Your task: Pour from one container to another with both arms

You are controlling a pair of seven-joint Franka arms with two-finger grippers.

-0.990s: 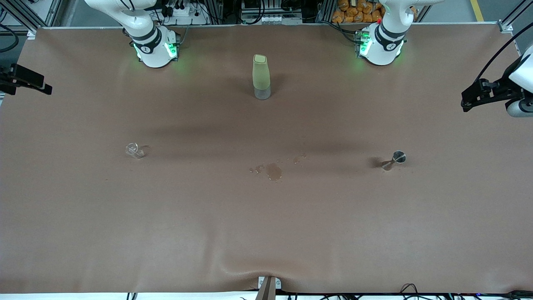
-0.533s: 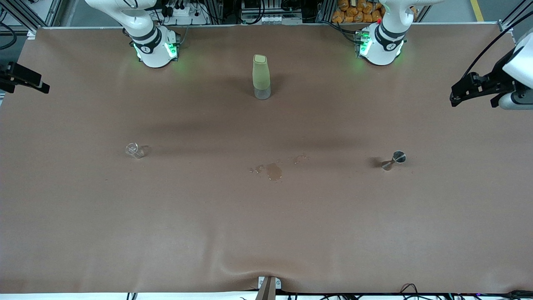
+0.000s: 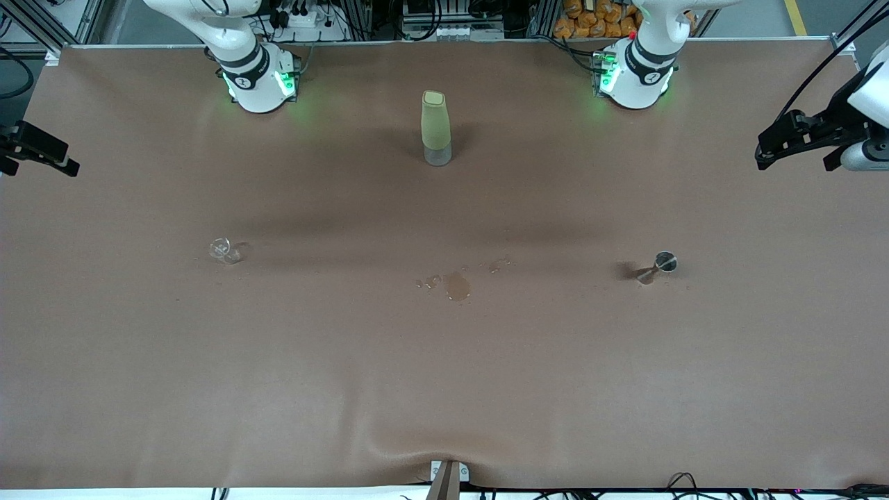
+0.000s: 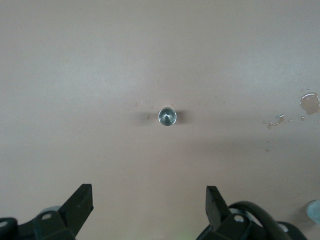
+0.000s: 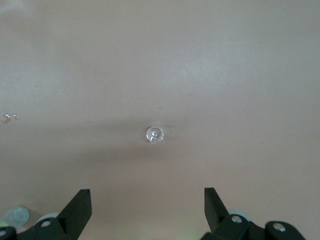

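The tiny clear glass cup (image 3: 223,251) stands on the brown table toward the right arm's end. It shows in the right wrist view as a small round rim (image 5: 154,134) far below my right gripper (image 5: 147,202), which is open and empty. The steel jigger (image 3: 660,266) stands toward the left arm's end. My left gripper (image 4: 149,200), open and empty, hangs high above the jigger (image 4: 167,116). In the front view the left gripper (image 3: 794,149) and the right gripper (image 3: 38,161) show at the table's two ends.
A tall pale-green bottle (image 3: 436,128) with a clear base stands mid-table, nearer the arm bases. A wet spill (image 3: 456,285) marks the table between the cup and the jigger, and it also shows in the left wrist view as a spill (image 4: 310,102).
Both grippers have shifted slightly at the table's ends, and both stay open. The cup, the jigger and the bottle have not moved.
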